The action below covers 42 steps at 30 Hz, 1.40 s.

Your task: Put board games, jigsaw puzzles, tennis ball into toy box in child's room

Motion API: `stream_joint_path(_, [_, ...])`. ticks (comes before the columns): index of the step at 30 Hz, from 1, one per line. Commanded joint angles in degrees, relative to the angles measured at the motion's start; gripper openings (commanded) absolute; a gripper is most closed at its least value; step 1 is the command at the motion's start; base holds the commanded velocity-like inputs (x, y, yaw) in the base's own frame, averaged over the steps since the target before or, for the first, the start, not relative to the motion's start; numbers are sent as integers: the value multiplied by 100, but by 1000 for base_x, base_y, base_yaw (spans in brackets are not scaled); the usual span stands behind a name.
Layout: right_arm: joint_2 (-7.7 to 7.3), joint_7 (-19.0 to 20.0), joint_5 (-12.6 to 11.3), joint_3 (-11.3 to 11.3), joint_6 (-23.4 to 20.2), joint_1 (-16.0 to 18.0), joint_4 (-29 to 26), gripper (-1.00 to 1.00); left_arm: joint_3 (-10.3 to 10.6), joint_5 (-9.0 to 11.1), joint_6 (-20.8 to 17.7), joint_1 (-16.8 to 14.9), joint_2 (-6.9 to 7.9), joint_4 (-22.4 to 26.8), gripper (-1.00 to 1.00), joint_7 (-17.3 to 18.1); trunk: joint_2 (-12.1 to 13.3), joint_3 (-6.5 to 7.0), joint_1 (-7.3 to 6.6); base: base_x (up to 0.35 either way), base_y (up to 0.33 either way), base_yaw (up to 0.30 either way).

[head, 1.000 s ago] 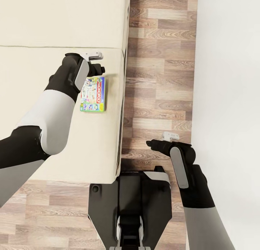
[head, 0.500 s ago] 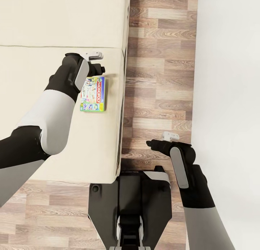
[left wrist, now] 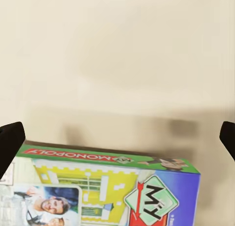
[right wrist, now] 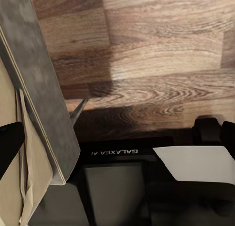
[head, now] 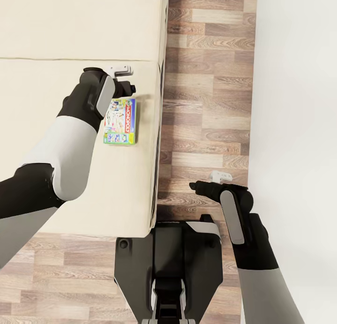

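You're hovering the left gripper (left wrist: 117,133), jaws spread wide, over the game (head: 120,121) near the bed (head: 70,24) edge; it's probably off-centre, so closing could nudge it floorward.

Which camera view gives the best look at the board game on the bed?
The left wrist view shows the board game best: it is close, and the printed top and green edge are readable. The head view shows the whole box lying on the bed beside the left tool, but small and partly behind the wrist.

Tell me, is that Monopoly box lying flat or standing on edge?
Flat. The Monopoly box lies printed face up on the bed, below the open left claw.
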<state>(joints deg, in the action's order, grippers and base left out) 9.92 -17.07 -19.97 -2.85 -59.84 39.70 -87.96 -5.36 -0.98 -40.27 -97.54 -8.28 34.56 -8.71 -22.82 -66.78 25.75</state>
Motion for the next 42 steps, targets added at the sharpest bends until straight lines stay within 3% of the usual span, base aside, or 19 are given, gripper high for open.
stream_joint_path(1, [2,-60,-59,-3,-16,2,-5,100,-30,-8,-24,-2,-7,7,100,-7,-9,-11,4,0,0,0])
stream_joint_path(18, [7,-60,-52,-7,-16,3,-9,100,-26,-8,-23,-3,-1,34,100,-6,-9,-131,4,0,0,0])
stream_joint_path(42, [7,-69,-51,-11,-16,6,-11,100,-26,-8,-16,-2,2,59,100,1,-9,-144,4,0,0,0])
